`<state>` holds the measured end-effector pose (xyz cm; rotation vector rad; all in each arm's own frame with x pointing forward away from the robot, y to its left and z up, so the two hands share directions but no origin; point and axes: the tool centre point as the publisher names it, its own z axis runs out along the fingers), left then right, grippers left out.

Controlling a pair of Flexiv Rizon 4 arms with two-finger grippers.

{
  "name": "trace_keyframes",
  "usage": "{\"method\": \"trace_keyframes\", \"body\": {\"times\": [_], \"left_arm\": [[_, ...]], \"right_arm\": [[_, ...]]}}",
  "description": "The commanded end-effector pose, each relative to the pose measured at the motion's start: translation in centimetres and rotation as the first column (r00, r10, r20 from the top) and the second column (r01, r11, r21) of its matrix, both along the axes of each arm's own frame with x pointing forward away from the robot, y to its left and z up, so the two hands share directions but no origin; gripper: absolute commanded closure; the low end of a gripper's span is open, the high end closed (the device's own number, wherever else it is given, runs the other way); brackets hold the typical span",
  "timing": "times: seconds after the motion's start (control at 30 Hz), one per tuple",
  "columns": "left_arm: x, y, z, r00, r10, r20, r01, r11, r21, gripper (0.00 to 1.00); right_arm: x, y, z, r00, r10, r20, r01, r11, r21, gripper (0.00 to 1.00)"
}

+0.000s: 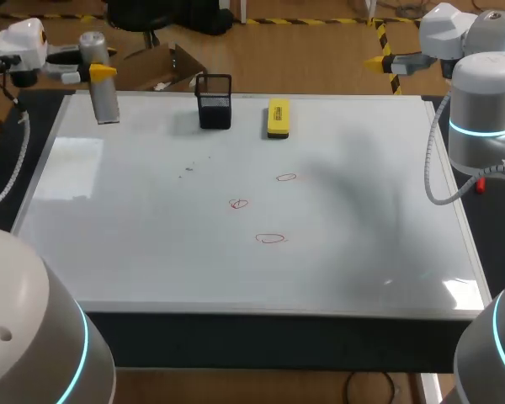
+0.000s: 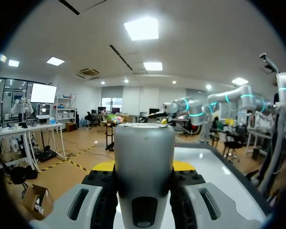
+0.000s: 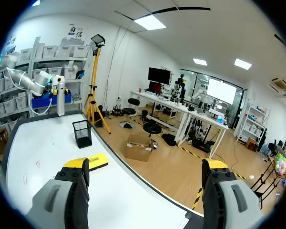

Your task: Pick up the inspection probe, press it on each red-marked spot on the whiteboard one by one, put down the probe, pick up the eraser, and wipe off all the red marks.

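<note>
Black mesh holder (image 1: 214, 101), square with an open top, stands upright near the far edge of the table (image 1: 269, 341) (dark surface, visible as a strip along the near edge and down both sides). A few faint dark specks lie nearer than the holder.

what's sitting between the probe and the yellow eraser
In the head view, only the black mesh holder stands between the probe and the yellow eraser, along the whiteboard's far edge.

The probe (image 2: 144, 162) hides most of one yellow tip in the head view (its lower end is in sight).
</note>
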<state>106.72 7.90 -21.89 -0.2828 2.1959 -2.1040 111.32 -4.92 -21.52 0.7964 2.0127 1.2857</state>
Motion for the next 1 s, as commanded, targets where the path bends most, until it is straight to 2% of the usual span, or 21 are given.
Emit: {"method": "trace_keyframes", "body": {"times": [0.03, 0.1, 0.7, 0.73, 0.83, 0.9, 1.0], "left_arm": [[0.0, -0.4, -0.1, 0.995, 0.095, -0.012, -0.095, 0.995, -0.002, 1.0], [0.6, -0.2, -0.3, 0.995, 0.098, -0.015, -0.098, 0.995, -0.007, 1.0], [0.6, -0.2, -0.3, 0.995, 0.098, -0.015, -0.098, 0.995, -0.007, 1.0], [0.6, -0.2, -0.3, 0.995, 0.098, -0.015, -0.098, 0.995, -0.007, 1.0], [0.6, -0.2, -0.3, 0.995, 0.098, -0.015, -0.098, 0.995, -0.007, 1.0], [0.6, -0.2, -0.3, 0.995, 0.098, -0.015, -0.098, 0.995, -0.007, 1.0], [0.6, -0.2, -0.3, 0.995, 0.098, -0.015, -0.098, 0.995, -0.007, 1.0]], "right_arm": [[0.0, 0.0, 0.0, 1.0, 0.0, 0.0, 0.0, 1.0, 0.0, 0.0], [0.0, 0.0, 0.0, 1.0, 0.0, 0.0, 0.0, 1.0, 0.0, 0.0], [0.0, 0.0, 0.0, 1.0, 0.0, 0.0, 0.0, 1.0, 0.0, 0.0], [0.2, -0.4, -0.3, 1.0, 0.021, -0.005, -0.021, 1.0, 0.001, 0.0], [1.8, -0.1, -0.2, 0.975, 0.213, -0.057, -0.216, 0.975, -0.058, 0.0], [3.3, 0.6, 0.1, 0.939, 0.33, -0.096, -0.339, 0.935, -0.105, 0.0], [5.6, 2.0, 0.5, 0.868, 0.472, -0.157, -0.494, 0.853, -0.168, 0.0]]}}
